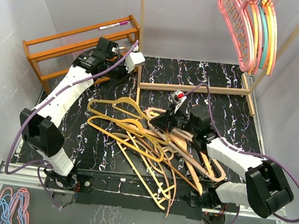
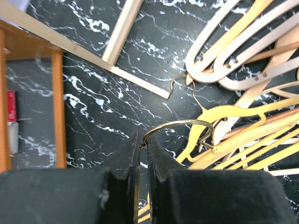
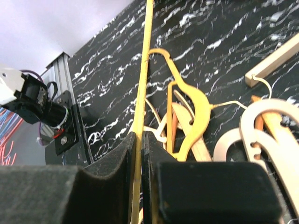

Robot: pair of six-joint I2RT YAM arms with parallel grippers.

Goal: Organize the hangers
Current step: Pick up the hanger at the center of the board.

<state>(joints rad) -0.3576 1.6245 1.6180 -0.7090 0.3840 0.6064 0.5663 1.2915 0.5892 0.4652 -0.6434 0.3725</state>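
A tangled pile of yellow and tan hangers (image 1: 156, 146) lies mid-table. Pink, orange, teal and yellow hangers (image 1: 250, 26) hang on the rail at the top right. My left gripper (image 1: 121, 70) (image 2: 142, 141) is raised near the rack. It is shut, with the tip of a gold metal hook (image 2: 180, 125) pinched between its fingertips. That hook belongs to a yellow hanger (image 2: 224, 114). My right gripper (image 1: 158, 121) (image 3: 141, 135) sits over the pile, shut on the thin straight bar of a yellow hanger (image 3: 145, 70).
An orange-brown slatted rack (image 1: 64, 44) stands at the back left. The pale wooden frame's base bars (image 1: 197, 87) (image 2: 88, 55) cross the back of the table. More hangers (image 1: 11, 204) lie below the table's near edge.
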